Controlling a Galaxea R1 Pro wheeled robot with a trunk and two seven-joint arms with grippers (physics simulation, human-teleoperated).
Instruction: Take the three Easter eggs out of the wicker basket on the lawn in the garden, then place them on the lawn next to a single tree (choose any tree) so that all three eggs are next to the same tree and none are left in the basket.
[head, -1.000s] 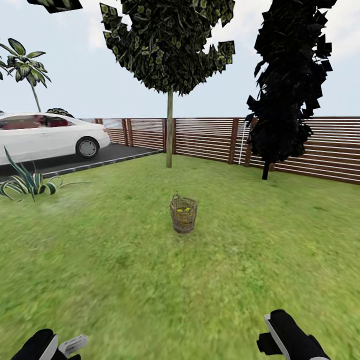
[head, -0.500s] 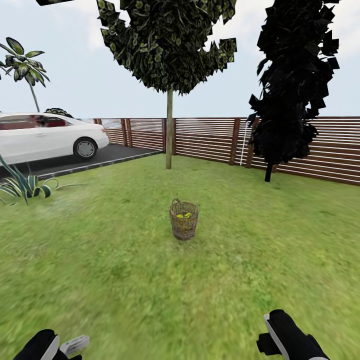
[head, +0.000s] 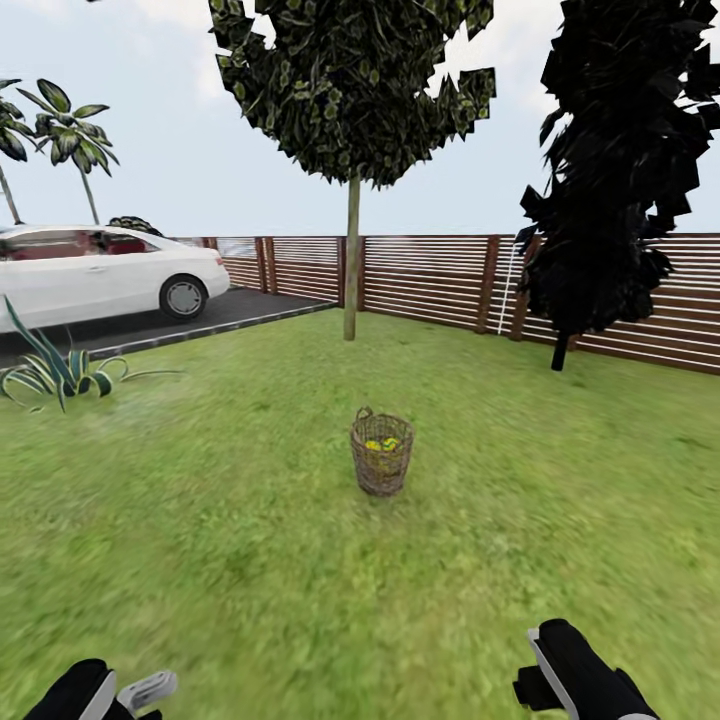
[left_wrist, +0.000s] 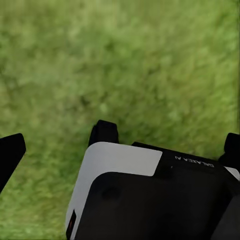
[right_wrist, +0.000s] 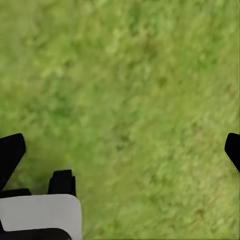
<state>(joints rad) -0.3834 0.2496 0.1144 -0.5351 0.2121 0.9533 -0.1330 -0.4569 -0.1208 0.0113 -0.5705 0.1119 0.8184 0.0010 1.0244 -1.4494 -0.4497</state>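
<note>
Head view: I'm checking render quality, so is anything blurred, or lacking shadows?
Head view: near lawn smeared, wicker basket and fence sharper, flat light, hardly any cast shadows. Both wrist views: grass soft and blurred.

Open lawn (head: 250, 560) around wicker basket (head: 381, 466)

We saw that the wicker basket (head: 381, 466) was of brown open weave and looked rough. The lawn (head: 250, 560) was short matt grass, mottled green. The fence (head: 430, 278) looked like dark brown wooden slats. The white car (head: 100, 272) had a smooth glossy body.
</note>
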